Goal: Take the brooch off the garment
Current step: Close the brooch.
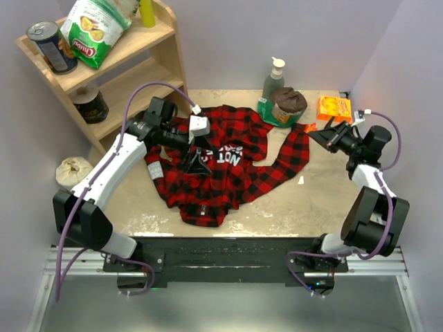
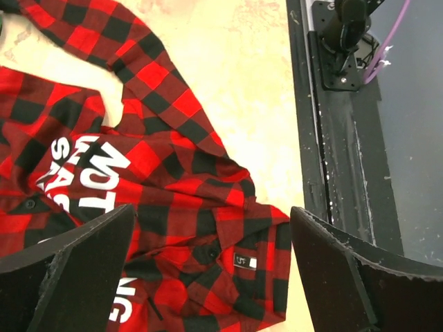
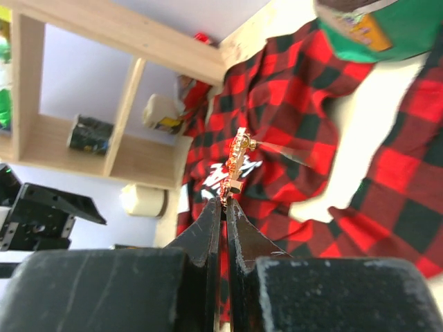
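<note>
the tiny, light, fragile brooch (image 3: 239,160) is clamped by its lower edge in the right jaws, just off the shirt (image 2: 173,173) near the end of a sleeve; the left jaws are spread apart over the shirt.

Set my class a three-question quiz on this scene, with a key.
1. True or false: the left tool is shut on the garment.
2. What pinches the brooch? A: the left tool. B: the right tool. C: nothing.
3. Fill in: one readable word in white letters on the checked garment is ___.
Key: 1 false, it stands open over the garment; 2 B; 3 NOT.
</note>
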{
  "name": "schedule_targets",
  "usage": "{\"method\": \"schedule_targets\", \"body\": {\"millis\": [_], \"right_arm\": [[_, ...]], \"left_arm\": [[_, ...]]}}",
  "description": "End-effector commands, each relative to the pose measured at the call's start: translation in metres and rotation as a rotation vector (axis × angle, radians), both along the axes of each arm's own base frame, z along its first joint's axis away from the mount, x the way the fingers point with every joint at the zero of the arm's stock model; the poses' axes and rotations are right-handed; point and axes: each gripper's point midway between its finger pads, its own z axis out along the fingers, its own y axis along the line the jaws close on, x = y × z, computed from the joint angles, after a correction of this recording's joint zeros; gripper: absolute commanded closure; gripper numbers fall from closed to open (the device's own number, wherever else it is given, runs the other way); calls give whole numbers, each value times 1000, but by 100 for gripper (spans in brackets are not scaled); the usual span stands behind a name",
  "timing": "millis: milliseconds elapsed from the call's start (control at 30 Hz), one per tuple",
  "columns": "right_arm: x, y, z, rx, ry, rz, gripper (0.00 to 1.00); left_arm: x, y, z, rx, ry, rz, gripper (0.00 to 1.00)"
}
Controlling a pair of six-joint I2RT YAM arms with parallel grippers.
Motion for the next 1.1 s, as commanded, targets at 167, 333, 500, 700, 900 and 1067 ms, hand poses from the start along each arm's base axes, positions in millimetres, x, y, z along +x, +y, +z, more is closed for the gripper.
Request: {"method": "schedule_targets", "body": {"millis": [167, 333, 500, 700, 900, 1067], "right_arm": [[1, -32, 10, -134, -67, -80, 100], [3, -51, 3, -157, -43, -153, 100], [8, -65, -1, -178, -38, -217, 100], [10, -72, -7, -194, -22, -259, 100], [11, -80, -7, -211, -19, -276, 100], [-2, -51, -3, -233, -54, -86, 100]], "left_arm": [[8, 12, 6, 23, -106, 101, 1], [16, 23, 2, 54, -182, 189, 0], [16, 28, -10, 66, -179, 204, 0], [10, 30, -9, 38, -181, 214, 0], [10, 29, -4, 23, -192, 225, 1], [15, 21, 3, -23, -196, 205, 0]]}}
